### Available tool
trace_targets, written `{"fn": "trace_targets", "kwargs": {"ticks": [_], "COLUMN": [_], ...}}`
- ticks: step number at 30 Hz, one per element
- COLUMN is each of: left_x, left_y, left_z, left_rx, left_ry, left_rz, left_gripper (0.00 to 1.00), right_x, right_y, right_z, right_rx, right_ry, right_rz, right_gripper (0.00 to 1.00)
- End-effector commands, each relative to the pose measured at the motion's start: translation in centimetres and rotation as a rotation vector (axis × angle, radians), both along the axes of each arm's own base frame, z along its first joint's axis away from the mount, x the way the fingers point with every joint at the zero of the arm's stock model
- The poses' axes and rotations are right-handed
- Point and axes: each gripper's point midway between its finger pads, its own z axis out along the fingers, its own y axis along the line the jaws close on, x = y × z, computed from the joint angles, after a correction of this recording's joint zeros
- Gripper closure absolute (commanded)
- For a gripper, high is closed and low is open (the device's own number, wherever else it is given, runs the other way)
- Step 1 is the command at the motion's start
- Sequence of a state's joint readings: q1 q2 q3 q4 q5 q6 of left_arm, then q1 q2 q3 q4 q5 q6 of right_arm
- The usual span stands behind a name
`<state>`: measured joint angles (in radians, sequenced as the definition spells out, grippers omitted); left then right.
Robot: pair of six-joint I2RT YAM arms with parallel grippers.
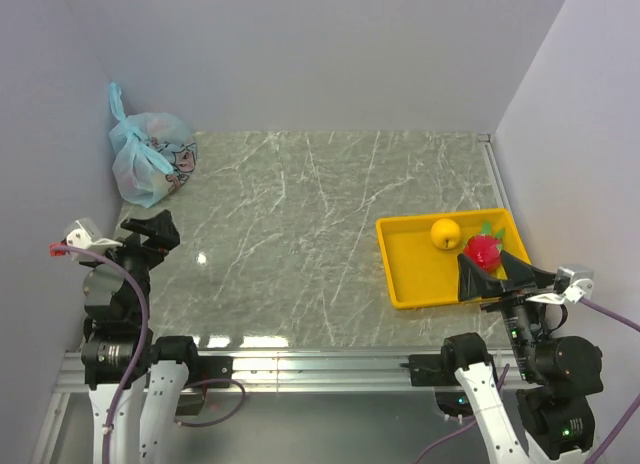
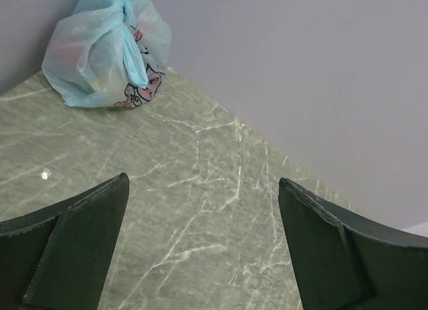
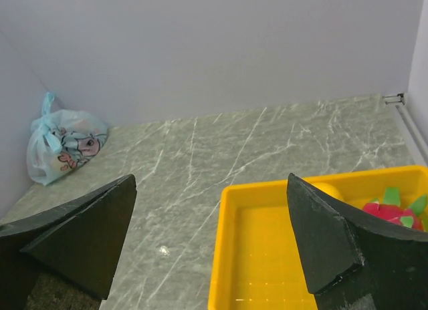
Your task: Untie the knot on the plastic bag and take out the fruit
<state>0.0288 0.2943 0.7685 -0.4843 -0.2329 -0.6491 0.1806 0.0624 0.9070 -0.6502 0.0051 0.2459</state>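
Observation:
The light-blue plastic bag [image 1: 150, 162] with a cartoon print sits in the far left corner against the walls. It also shows in the left wrist view [image 2: 93, 63] and the right wrist view [image 3: 65, 147]. Its knot [image 1: 134, 136] is tied, with an ear sticking up, and is also seen in the left wrist view [image 2: 124, 21]. The fruit inside is hidden, apart from faint colour through the plastic. My left gripper [image 1: 150, 227] is open and empty, a little short of the bag. My right gripper [image 1: 490, 272] is open and empty over the near right corner of the yellow tray.
A yellow tray [image 1: 412, 284] at the right holds a round yellow fruit [image 1: 445, 232] and a bigger red fruit with green leaves [image 1: 485, 247]. Grey walls close the left, back and right sides. The marble table top [image 1: 300, 224] lies between the bag and the tray.

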Motion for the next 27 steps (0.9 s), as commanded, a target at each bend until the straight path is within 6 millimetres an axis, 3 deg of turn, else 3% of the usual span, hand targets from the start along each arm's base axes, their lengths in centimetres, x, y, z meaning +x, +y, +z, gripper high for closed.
{"fn": "trace_targets", "kwargs": {"ticks": [1, 8, 11, 12, 14, 15, 16, 17, 18, 19, 20, 21, 22, 23, 24, 25, 26, 27], "left_x": [1.1, 4.3, 7.2, 8.9, 10.8, 12.5, 13.3, 14.6, 16.4, 17.4, 18.7, 20.3, 21.8, 22.7, 24.0, 25.1, 26.3, 27.1], "left_y": [-0.3, -0.9, -1.9, -2.1, -2.5, -2.4, -2.3, -2.1, -1.5, -0.9, -0.2, 0.8, 1.6, 3.0, 4.1, 6.1, 7.0, 7.9], "left_z": [1.0, -1.2, -3.3, -5.1, -5.1, -7.4, -8.1, -6.7, -8.8, -9.2, -7.6, -9.4, -7.7, -7.8, -9.7, -8.5, -10.4, -10.6], "left_rx": [-0.033, -0.075, -0.133, -0.150, -0.189, -0.205, -0.214, -0.208, -0.199, -0.191, -0.174, -0.156, -0.147, -0.150, -0.152, -0.161, -0.166, -0.167], "left_ry": [-0.042, 0.040, 0.146, 0.222, 0.263, 0.355, 0.402, 0.395, 0.472, 0.500, 0.484, 0.539, 0.509, 0.514, 0.559, 0.525, 0.561, 0.557], "left_rz": [-0.012, -0.042, -0.087, -0.096, -0.106, -0.093, -0.079, -0.073, -0.041, -0.011, 0.016, 0.061, 0.084, 0.123, 0.158, 0.214, 0.238, 0.261], "left_gripper": [0.01, 0.01, 0.01, 0.01, 0.01, 0.01, 0.01, 0.01, 0.01, 0.01, 0.01, 0.01, 0.01, 0.01, 0.01, 0.01, 0.01, 0.01], "right_x": [-0.1, -0.1, 0.1, 0.3, 0.4, 0.4, 0.5, 0.6, 0.6, 0.7, 0.7, 0.8, 0.8, 0.8, 0.8, 1.0, 1.1, 1.3], "right_y": [0.7, 0.9, 0.8, 0.7, 0.4, 0.4, 0.4, 0.3, 0.4, 0.4, 0.6, 0.7, 0.9, 1.2, 1.3, 1.4, 1.5, 1.6], "right_z": [0.3, 0.2, 0.0, -0.2, -0.4, -0.5, -0.5, -0.6, -0.6, -0.7, -0.7, -0.7, -0.7, -0.7, -0.7, -0.8, -0.8, -0.9], "right_rx": [0.006, -0.013, -0.040, -0.046, -0.055, -0.066, -0.071, -0.077, -0.085, -0.085, -0.090, -0.099, -0.105, -0.110, -0.119, -0.126, -0.132, -0.139], "right_ry": [-0.001, -0.001, -0.003, 0.002, 0.012, 0.013, 0.017, 0.021, 0.021, 0.024, 0.024, 0.021, 0.020, 0.020, 0.021, 0.027, 0.031, 0.035], "right_rz": [0.044, 0.061, 0.054, 0.044, 0.029, 0.028, 0.030, 0.025, 0.029, 0.027, 0.039, 0.047, 0.058, 0.071, 0.076, 0.085, 0.086, 0.092], "right_gripper": [0.00, 0.00, 0.00, 0.00, 0.00, 0.00, 0.00, 0.00, 0.00, 0.00, 0.00, 0.00, 0.00, 0.00, 0.00, 0.00, 0.00, 0.00]}}
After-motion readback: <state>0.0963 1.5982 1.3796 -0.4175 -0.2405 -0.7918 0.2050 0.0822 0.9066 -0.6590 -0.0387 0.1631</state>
